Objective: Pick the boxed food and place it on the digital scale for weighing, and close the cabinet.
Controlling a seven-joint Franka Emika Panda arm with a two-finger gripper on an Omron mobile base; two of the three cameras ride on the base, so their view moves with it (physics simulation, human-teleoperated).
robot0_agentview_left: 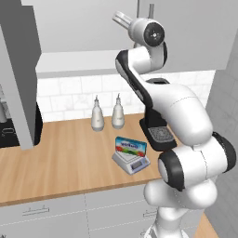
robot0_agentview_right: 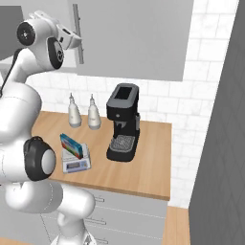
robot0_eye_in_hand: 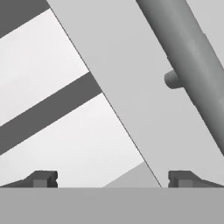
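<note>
The boxed food (robot0_agentview_left: 131,146) (robot0_agentview_right: 71,145), a flat blue box with a colourful label, rests on the digital scale (robot0_agentview_left: 135,163) (robot0_agentview_right: 76,165) on the wooden counter. My gripper (robot0_agentview_left: 122,17) (robot0_agentview_right: 72,37) (robot0_eye_in_hand: 112,179) is raised high, open and holding nothing, at the inner edge of the cabinet's right door (robot0_agentview_right: 134,38) beside its vertical bar handle (robot0_eye_in_hand: 188,57) (robot0_agentview_right: 79,40). The cabinet's left door (robot0_agentview_left: 18,79) stands swung wide open. In the hand view, the white inside of the cabinet (robot0_eye_in_hand: 52,65) shows left of the door edge.
A black coffee machine (robot0_agentview_right: 123,122) (robot0_agentview_left: 158,132) stands right of the scale. Two pale bottles (robot0_agentview_left: 96,116) (robot0_agentview_left: 118,114) stand against the tiled back wall. Drawers with horizontal handles (robot0_agentview_left: 35,211) run under the counter. A grey wall (robot0_agentview_right: 220,143) bounds the right side.
</note>
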